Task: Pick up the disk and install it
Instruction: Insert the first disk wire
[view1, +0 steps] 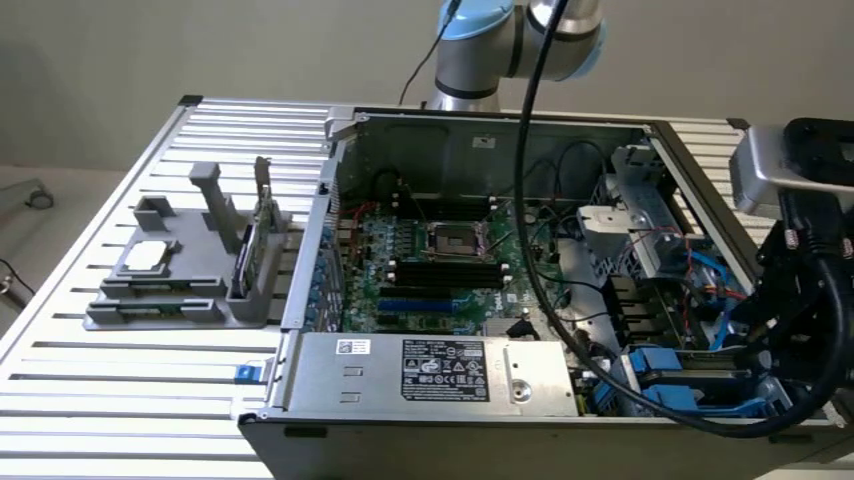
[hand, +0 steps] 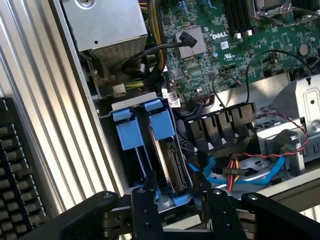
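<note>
My black two-finger gripper (hand: 177, 184), jaws apart, a finger either side of the silver-grey hard drive in its blue plastic carrier (hand: 172, 160), contact unclear, drive standing on edge in the grey computer case's (view1: 481, 118) bay, near the green motherboard (hand: 260, 55)

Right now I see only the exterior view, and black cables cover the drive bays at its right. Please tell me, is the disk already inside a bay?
Observer: Yes. In the wrist view the disk stands on its edge inside a bay, with a blue carrier tab at its far end.
Operator: Thank you. Does the end effector grip it?
Observer: It seems not. The end effector is open, with its fingers apart at the near end of the disk. Whether one finger touches the disk, I cannot tell.
</note>
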